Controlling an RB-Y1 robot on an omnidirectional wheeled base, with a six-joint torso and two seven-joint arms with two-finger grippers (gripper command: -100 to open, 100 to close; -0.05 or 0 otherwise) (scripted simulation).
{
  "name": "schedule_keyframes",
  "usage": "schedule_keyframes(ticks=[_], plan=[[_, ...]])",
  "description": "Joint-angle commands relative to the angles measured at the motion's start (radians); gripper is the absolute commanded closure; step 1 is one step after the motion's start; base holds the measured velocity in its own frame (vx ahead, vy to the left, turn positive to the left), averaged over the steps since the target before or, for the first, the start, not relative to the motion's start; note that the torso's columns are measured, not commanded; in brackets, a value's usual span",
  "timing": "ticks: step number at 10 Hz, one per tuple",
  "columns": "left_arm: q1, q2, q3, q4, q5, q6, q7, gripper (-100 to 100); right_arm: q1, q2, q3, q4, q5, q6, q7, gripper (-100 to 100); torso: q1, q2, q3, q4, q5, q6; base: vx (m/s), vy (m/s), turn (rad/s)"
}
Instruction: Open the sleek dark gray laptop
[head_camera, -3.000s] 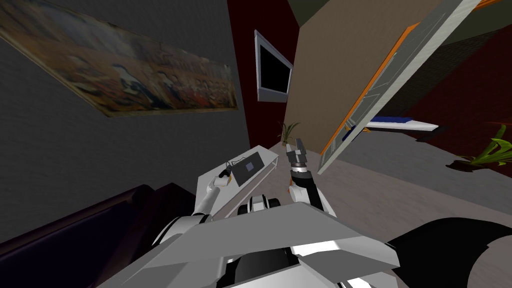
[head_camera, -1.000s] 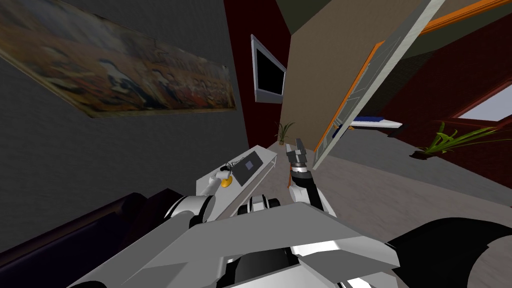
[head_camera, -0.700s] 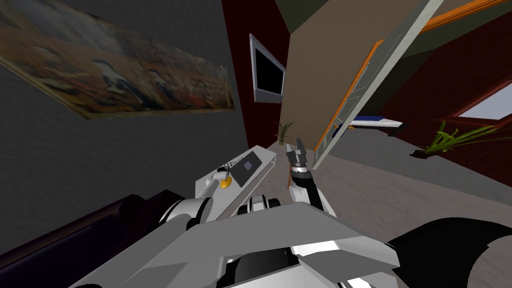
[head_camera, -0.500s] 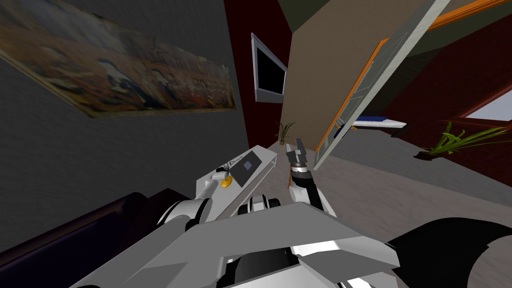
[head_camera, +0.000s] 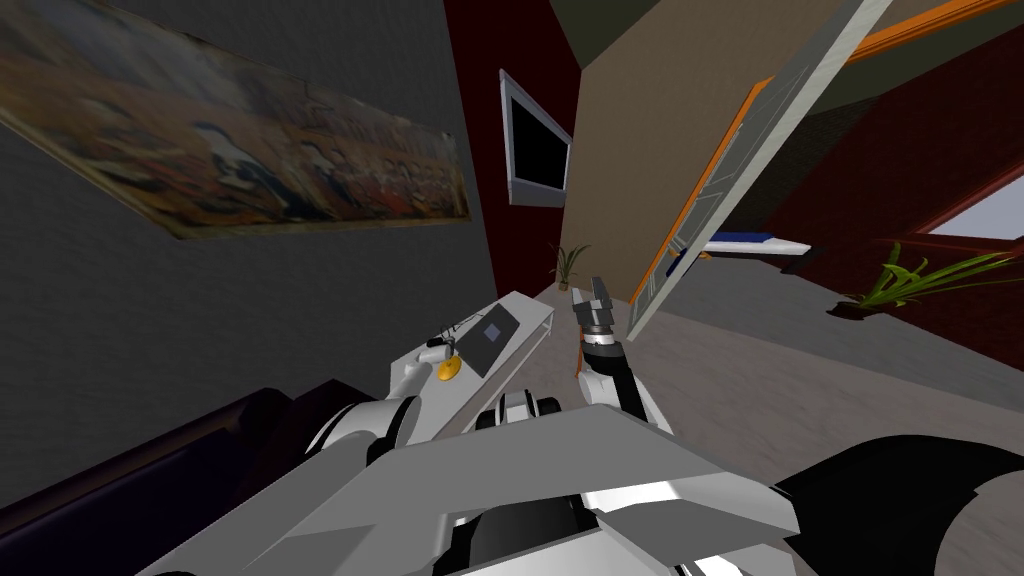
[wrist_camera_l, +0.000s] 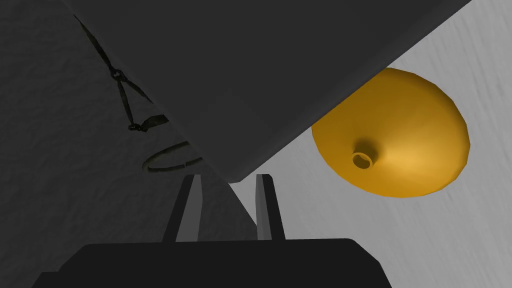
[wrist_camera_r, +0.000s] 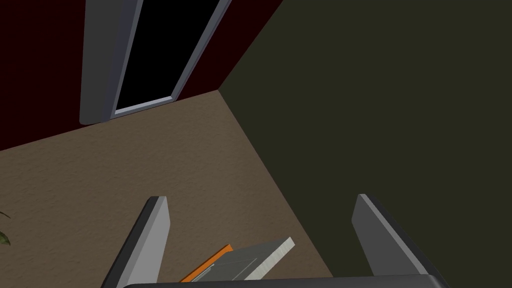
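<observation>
The laptop (wrist_camera_l: 260, 75) is plain dark grey, the funnel-shaped object (wrist_camera_l: 400, 140) amber-yellow, the table (wrist_camera_l: 450, 240) faintly streaked pale grey.

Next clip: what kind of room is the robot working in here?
Most likely a living room: a dark sofa beside a low white table bearing a laptop, a flat screen mounted on the red wall, and a wide painting on the grey wall.

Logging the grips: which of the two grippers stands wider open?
The right gripper: its fingers stand wide apart with nothing between them. The left gripper is only partly open and empty, just short of a corner of the dark gray laptop.
</observation>
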Motion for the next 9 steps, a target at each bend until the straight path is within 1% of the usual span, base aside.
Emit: schedule_keyframes(ticks=[1,2,6,7,8,9], plan=[[0.006,-0.001,-0.006,0.029,0.056,-0.004,-0.042,100,0.0,0.0,0.0,0.0,0.0,0.0,0.0,0,0.0,0.0,0.0,0.0,0.0,0.001,-0.005,0.006,-0.023],[0.006,-0.001,-0.006,0.048,0.056,-0.004,-0.042,100,0.0,0.0,0.0,0.0,0.0,0.0,0.0,0,0.0,-0.001,0.0,0.002,0.0,0.003,-0.003,0.003,-0.01],[0.006,-0.001,-0.006,0.048,0.056,-0.004,-0.042,100,0.0,0.0,0.0,0.0,0.0,0.0,0.0,0,-0.003,-0.001,0.001,0.003,-0.001,0.004,0.003,-0.005,-0.003],[0.055,0.041,0.024,0.015,0.099,0.027,-0.087,100,0.0,0.0,0.0,0.0,0.0,0.0,0.0,0,-0.003,-0.002,0.0,0.005,-0.002,0.005,0.016,-0.027,-0.164],[0.031,0.041,0.024,0.058,0.137,0.026,-0.108,100,0.0,0.0,0.0,0.0,0.0,0.0,0.0,0,-0.002,-0.004,0.0,0.005,-0.003,0.003,0.022,-0.03,-0.081],[0.055,0.041,0.024,0.017,0.137,0.027,-0.108,100,0.0,0.0,0.0,0.0,0.0,0.0,0.0,0,-0.002,-0.002,0.0,0.005,-0.003,0.001,0.013,-0.016,0.033]])
